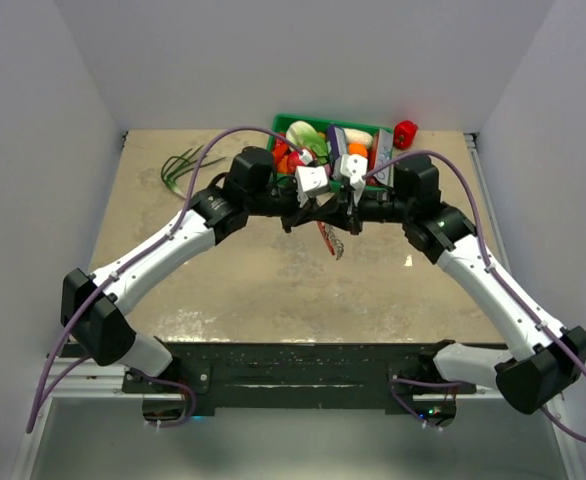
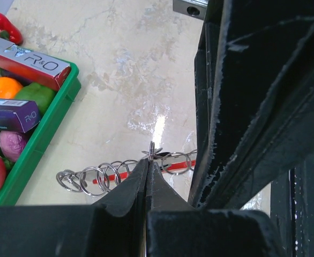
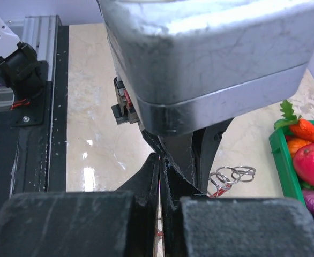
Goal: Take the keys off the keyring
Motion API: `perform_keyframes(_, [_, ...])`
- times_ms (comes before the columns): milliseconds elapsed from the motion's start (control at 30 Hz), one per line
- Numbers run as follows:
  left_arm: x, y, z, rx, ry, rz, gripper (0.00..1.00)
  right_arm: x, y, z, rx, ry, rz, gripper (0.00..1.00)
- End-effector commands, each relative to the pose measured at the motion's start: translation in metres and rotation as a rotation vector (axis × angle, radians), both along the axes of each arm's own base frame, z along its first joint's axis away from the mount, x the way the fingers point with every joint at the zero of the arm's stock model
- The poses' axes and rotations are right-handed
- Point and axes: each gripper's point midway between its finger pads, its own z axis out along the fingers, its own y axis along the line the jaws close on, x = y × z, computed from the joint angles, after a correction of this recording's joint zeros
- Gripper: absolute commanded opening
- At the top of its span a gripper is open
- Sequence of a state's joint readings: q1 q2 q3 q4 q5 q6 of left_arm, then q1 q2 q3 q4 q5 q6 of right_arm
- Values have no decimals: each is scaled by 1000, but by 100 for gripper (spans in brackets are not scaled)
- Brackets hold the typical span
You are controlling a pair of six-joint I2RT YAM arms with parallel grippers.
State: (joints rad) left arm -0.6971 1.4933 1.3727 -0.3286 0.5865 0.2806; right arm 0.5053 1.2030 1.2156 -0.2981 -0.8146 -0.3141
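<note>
A beige marbled bench (image 1: 273,290) carries a green tray (image 2: 34,147) at its far edge; in the tray lie an orange (image 2: 1,87), a green vegetable (image 2: 36,95), a purple onion (image 2: 11,143), a red apple (image 3: 313,163) and a leafy carrot (image 3: 307,128); a red-and-silver box (image 2: 31,60) reaches the tray's rim; a purple box (image 2: 9,113) lies over the produce; a red pepper (image 1: 405,133) sits just beside the tray; green stalks (image 1: 181,168) lie well apart at the far left.
</note>
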Motion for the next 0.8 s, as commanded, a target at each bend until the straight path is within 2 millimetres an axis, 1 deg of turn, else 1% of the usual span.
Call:
perform_keyframes(0, [2, -3, 27, -56, -63, 3, 0, 2, -11, 27, 41, -101, -36, 0])
perform_keyframes(67, [1, -2, 28, -55, -68, 1, 0, 8, -22, 26, 21, -133, -75, 0])
perform_keyframes(100, [-4, -2, 30, -58, -75, -20, 0, 11, -27, 19, -3, -121, -98, 0])
perform_keyframes(167, [-10, 0, 33, -61, -77, -48, 0, 18, -37, 11, -34, -142, -121, 0])
perform_keyframes(200, [-15, -1, 35, -71, -77, -78, 0, 18, -40, 3, -50, -125, -122, 0])
perform_keyframes(267, [-18, 0, 36, -77, -68, -98, 0, 18, -45, -4, -64, -128, -109, 1])
perform_keyframes(300, [-22, 0, 37, -84, -64, -123, 0, 16, -46, -10, -76, -115, -97, 9])
perform_keyframes(333, [-24, 0, 38, -87, -60, -131, 0, 15, -47, -13, -86, -128, -85, 13])
perform_keyframes(367, [-26, 0, 40, -91, -62, -142, 0, 13, -47, -18, -96, -125, -74, 23])
perform_keyframes(433, [-33, 1, 42, -106, -50, -186, 0, 9, -46, -27, -102, -118, -45, 30])
perform_keyframes(467, [-33, 2, 42, -109, -47, -191, 0, 7, -45, -31, -107, -121, -35, 36])
perform_keyframes(533, [-38, 3, 46, -123, -39, -215, 0, 4, -45, -37, -117, -128, -8, 39])
perform_keyframes(600, [-37, 4, 47, -126, -40, -216, 0, 1, -48, -43, -139, -127, 4, 40])
perform_keyframes(667, [-36, 5, 48, -130, -38, -215, 0, -3, -47, -44, -140, -132, 25, 41])
perform_keyframes(767, [-37, 5, 50, -138, -33, -224, 0, -2, -47, -47, -140, -125, 15, 41])
